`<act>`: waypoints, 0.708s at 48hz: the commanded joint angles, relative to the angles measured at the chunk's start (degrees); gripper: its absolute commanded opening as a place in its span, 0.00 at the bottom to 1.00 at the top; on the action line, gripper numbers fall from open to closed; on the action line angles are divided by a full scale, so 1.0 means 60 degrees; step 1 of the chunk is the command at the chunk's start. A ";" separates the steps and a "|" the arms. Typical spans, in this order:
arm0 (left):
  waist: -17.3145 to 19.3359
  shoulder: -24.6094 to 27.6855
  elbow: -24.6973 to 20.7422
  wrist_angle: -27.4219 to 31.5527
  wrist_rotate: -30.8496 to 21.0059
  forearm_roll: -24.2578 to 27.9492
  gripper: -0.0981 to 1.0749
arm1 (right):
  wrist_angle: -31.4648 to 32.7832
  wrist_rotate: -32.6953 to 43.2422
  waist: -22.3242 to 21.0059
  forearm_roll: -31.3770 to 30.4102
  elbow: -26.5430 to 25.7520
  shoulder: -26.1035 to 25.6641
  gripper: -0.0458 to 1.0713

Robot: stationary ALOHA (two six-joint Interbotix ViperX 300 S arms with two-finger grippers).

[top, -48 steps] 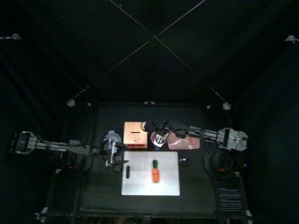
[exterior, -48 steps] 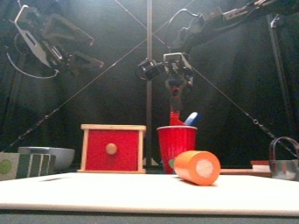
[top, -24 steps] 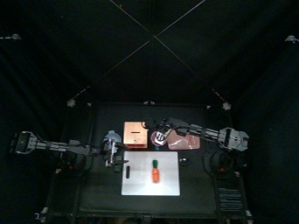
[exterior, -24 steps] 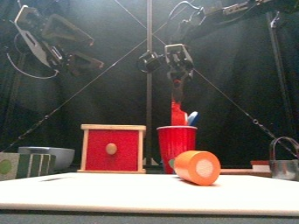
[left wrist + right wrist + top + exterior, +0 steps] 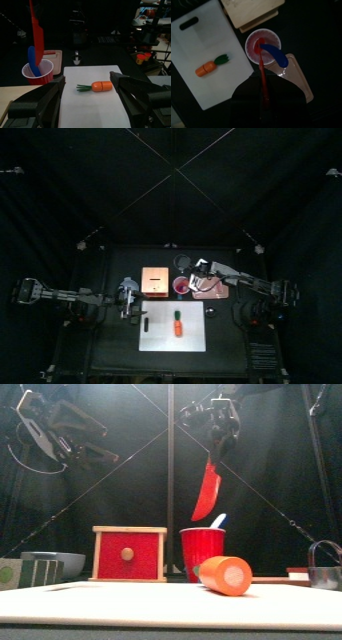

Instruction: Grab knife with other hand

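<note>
A red knife (image 5: 207,484) hangs blade down from my right gripper (image 5: 218,422), which is shut on its handle high over the table. The blade tip is just above the red cup (image 5: 202,550). In the right wrist view the knife (image 5: 263,80) runs up from the jaws toward the cup (image 5: 261,44), which still holds a blue utensil (image 5: 274,55). The left wrist view shows the knife (image 5: 37,35) above the cup (image 5: 41,75). My left gripper (image 5: 87,80) stands open and holds nothing, off to the left (image 5: 127,300), well apart from the knife.
A white cutting board (image 5: 191,335) with a carrot (image 5: 178,328) lies at the table's front. A red-fronted wooden box (image 5: 130,554) stands left of the cup. A grey bowl (image 5: 51,562) sits far left and a silver mug (image 5: 325,567) far right.
My right gripper closed on the knife's handle and rose, drawing the knife up out of the red cup. The left arm has not moved.
</note>
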 commanded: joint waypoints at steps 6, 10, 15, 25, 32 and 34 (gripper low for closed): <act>0.0015 0.0000 -0.0249 -0.0059 0.0029 0.0000 0.96 | -0.1099 0.0571 0.0278 0.0015 0.0952 -0.1274 0.39; 0.0029 0.0000 -0.0249 -0.0059 0.0029 -0.0015 0.96 | -0.1714 0.0791 0.0469 0.0205 0.1597 -0.1611 0.39; 0.0015 0.0000 -0.0293 -0.0103 0.0044 0.0015 0.96 | -0.2871 0.0938 0.0718 0.0557 0.2549 -0.2095 0.39; -0.0029 0.0000 -0.0308 -0.0103 0.0015 -0.0015 0.96 | -0.6167 0.0908 0.1172 0.1494 0.4893 -0.3223 0.39; -0.0059 0.0000 -0.0278 -0.0103 -0.0044 -0.0264 0.96 | -0.8130 0.0923 0.1641 0.1758 0.6211 -0.3809 0.38; -0.0103 0.0015 -0.0249 -0.0103 -0.0029 -0.0410 0.96 | -0.8569 0.0923 0.1802 0.1743 0.6475 -0.3911 0.38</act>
